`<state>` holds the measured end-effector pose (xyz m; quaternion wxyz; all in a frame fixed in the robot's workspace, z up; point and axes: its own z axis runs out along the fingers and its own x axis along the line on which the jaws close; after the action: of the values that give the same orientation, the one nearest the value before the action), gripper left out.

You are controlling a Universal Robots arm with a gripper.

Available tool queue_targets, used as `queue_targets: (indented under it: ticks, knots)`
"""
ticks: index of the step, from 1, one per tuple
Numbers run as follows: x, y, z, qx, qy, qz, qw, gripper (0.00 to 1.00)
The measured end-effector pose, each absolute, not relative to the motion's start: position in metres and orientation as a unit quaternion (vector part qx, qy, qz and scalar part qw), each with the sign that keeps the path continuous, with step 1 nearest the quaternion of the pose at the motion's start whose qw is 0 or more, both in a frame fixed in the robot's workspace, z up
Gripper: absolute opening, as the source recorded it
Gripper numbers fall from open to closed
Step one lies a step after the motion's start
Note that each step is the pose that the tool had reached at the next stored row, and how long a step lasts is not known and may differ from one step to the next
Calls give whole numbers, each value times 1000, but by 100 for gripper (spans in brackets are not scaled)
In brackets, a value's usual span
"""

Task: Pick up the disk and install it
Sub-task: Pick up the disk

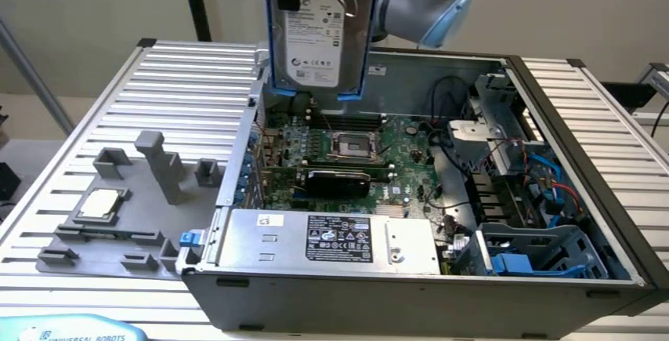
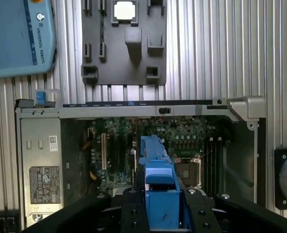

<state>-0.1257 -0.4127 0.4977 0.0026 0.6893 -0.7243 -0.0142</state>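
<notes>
While the gripper clamps the disk by its blue carrier, it hangs upright above the open computer case.

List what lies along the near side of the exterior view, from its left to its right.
CPU chip → silver power supply box → blue drive cage

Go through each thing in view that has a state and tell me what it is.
disk, held upright in the gripper above the open case, not yet installed
gripper, shut on the disk
computer case, side open, inside exposed
CPU chip, lying flat on the grey tray outside the case
power supply, seated inside the case
</notes>
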Motion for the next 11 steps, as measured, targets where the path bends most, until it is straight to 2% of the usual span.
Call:
queue_targets:
  ticks: [11]
  knots:
    - [-75,-427,498,689,-724,-16,1,33]
